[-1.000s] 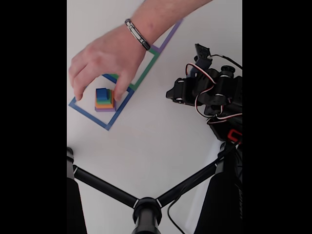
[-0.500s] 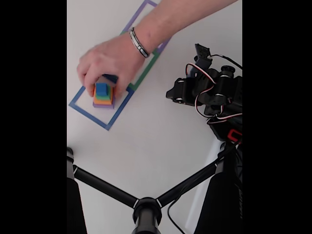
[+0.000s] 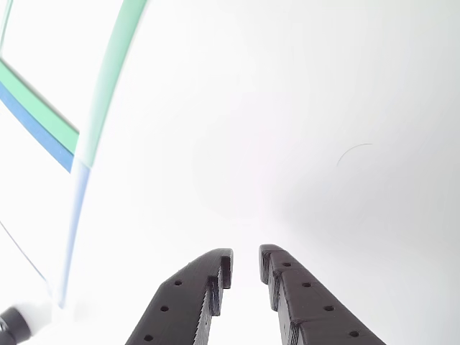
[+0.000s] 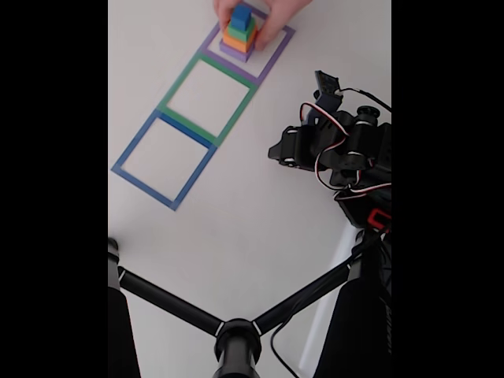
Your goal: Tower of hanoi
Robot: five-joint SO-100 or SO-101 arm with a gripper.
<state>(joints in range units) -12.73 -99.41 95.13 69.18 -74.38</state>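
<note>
Fixed view: a hand (image 4: 264, 12) holds the tower of hanoi (image 4: 239, 33) inside the purple outline (image 4: 272, 57); jaws slightly parted, empty.

Matt blocks (image 4: 239, 33); black plastic hand (image 3: 246, 266).

Three taped square outlines lie in a diagonal row on the white tabletop (image 4: 252, 228): blue outline (image 4: 164, 161) nearest, green outline (image 4: 208, 99) next, purple outline (image 4: 268, 59) farthest. Black bars, perhaps a camera stand (image 4: 236, 340), cross below.
</note>
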